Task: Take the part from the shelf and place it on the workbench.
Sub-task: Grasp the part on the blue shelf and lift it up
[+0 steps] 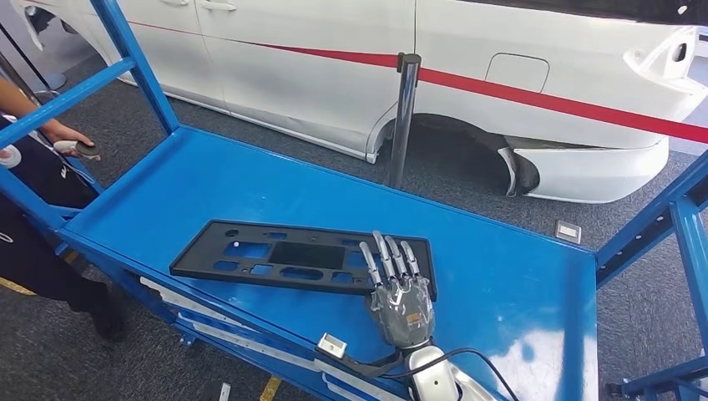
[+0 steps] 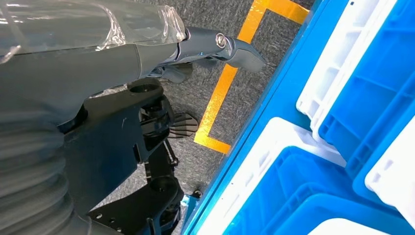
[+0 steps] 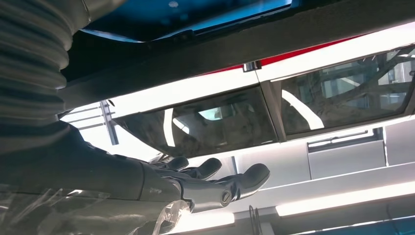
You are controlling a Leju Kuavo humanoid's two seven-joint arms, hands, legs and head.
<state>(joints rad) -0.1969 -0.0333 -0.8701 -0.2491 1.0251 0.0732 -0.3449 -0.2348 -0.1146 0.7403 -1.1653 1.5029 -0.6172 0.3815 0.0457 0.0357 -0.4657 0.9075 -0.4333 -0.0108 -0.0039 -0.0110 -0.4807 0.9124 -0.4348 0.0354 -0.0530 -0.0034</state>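
A flat black plastic part [image 1: 292, 257] with cut-out slots is seen lying on the blue workbench [image 1: 209, 184], near its front edge and roughly mid-length, set at a slight angle to that edge. The right hand [image 1: 399, 292] is held over the part's right end, fingers [image 1: 386, 257] stretched out straight and raised above it; nothing is grasped, the hand is released. In the right wrist view the same hand [image 3: 195, 183] is shown with fingers extended and apart. In the left wrist view the left hand [image 2: 215, 49] is seen hanging beside blue and white plastic bins [image 2: 342, 147], above grey carpet with yellow floor tape [image 2: 230, 78]; nothing is seen held in it, but whether its fingers are spread or curled cannot be told. A white car [image 1: 376, 67] behind a red barrier belt is parked beyond the workbench's far edge, with a dark post [image 1: 403, 117] standing in front of it. A person's hand [image 1: 67, 138] is seen by the far left corner. No readable writing or brand is made out.
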